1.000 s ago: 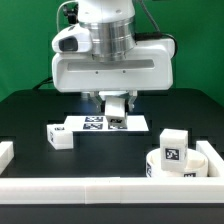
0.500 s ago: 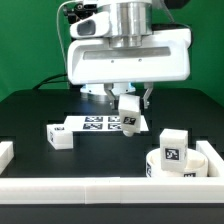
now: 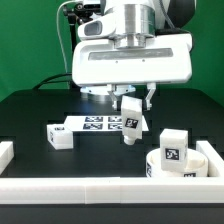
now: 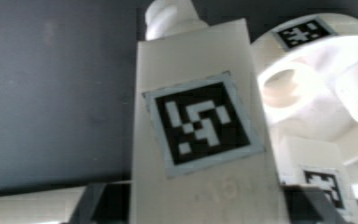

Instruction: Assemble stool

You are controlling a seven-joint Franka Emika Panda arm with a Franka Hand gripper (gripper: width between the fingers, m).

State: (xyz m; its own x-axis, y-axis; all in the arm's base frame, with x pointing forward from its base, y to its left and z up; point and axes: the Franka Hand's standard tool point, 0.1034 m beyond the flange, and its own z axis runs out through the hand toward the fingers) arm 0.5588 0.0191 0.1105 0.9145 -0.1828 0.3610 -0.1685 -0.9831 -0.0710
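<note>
My gripper (image 3: 132, 102) is shut on a white stool leg (image 3: 131, 121) and holds it tilted above the table, just in front of the marker board (image 3: 97, 123). In the wrist view the held leg (image 4: 194, 110) fills the middle, its square tag facing the camera. The round seat (image 3: 178, 160) sits at the exterior view's lower right and shows in the wrist view (image 4: 318, 90) beyond the leg. A second leg (image 3: 174, 147) stands on the seat. A third leg (image 3: 58, 137) lies on the table at the exterior view's left.
White border rails (image 3: 90, 190) run along the front edge and the exterior view's left corner (image 3: 6, 152). The table is black, with a green backdrop behind.
The arm has carried the leg toward the exterior view's right and slightly forward, away from the marker board and nearer the seat. The leg now hangs tilted.
</note>
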